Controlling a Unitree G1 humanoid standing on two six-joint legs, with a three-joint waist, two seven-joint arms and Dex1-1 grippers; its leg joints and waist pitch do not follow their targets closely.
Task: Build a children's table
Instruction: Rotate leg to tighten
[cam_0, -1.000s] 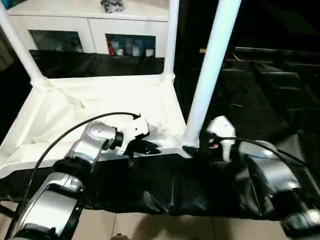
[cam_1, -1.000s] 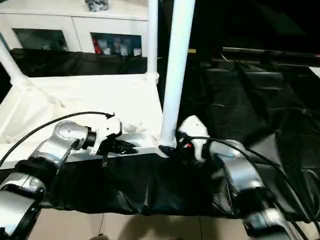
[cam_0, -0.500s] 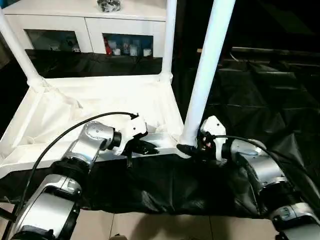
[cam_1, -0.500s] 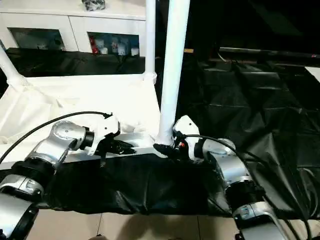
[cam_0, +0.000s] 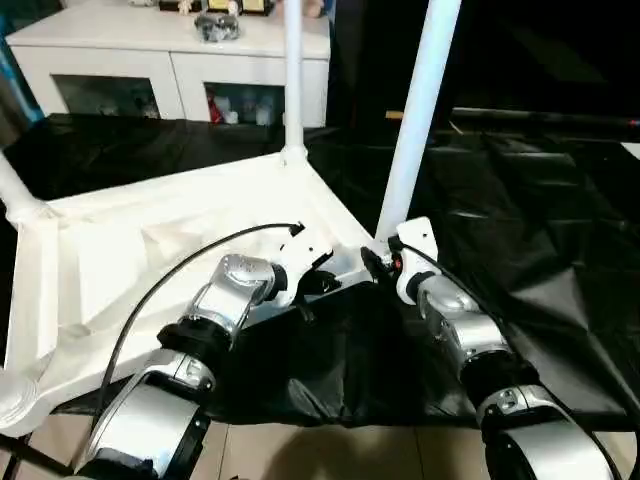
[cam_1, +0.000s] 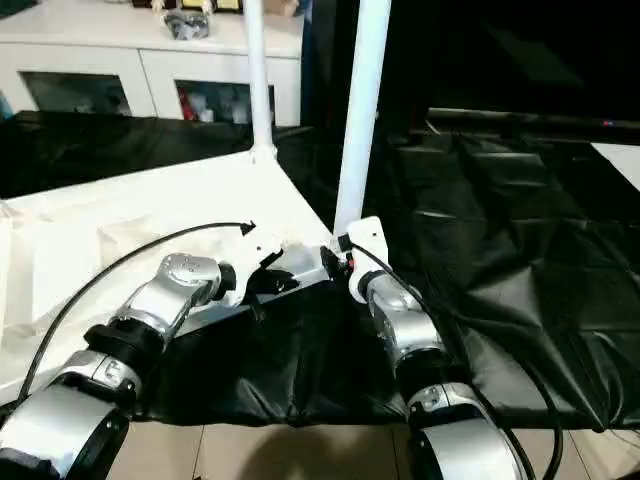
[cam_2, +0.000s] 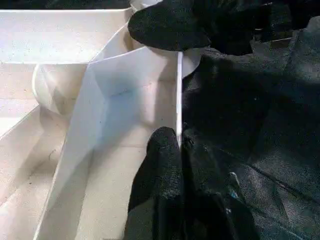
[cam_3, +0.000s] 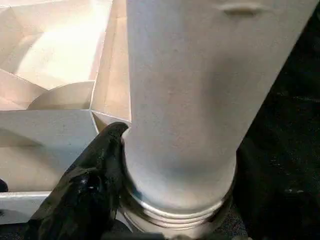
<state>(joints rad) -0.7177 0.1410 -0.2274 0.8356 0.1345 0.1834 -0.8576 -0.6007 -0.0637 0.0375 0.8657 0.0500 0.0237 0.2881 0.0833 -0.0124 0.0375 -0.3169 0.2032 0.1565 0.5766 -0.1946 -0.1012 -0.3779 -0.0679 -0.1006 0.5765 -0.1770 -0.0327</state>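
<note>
The near leg (cam_0: 418, 110) runs off the top edge at twelve o'clock; its base hides one finger of the right gripper (cam_3: 150, 210), so that grip's unreadable.

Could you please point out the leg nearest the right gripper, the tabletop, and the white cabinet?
Nearest leg (cam_0: 415, 120), left eye view, mid-tube.
Tabletop (cam_0: 130, 255), left eye view, bare ribbed underside.
White cabinet (cam_0: 250, 72), left eye view, front panel.

A white cabinet (cam_0: 180, 60) with glass doors is standing behind a black sheet (cam_0: 560, 240) that is covering the work table.
</note>
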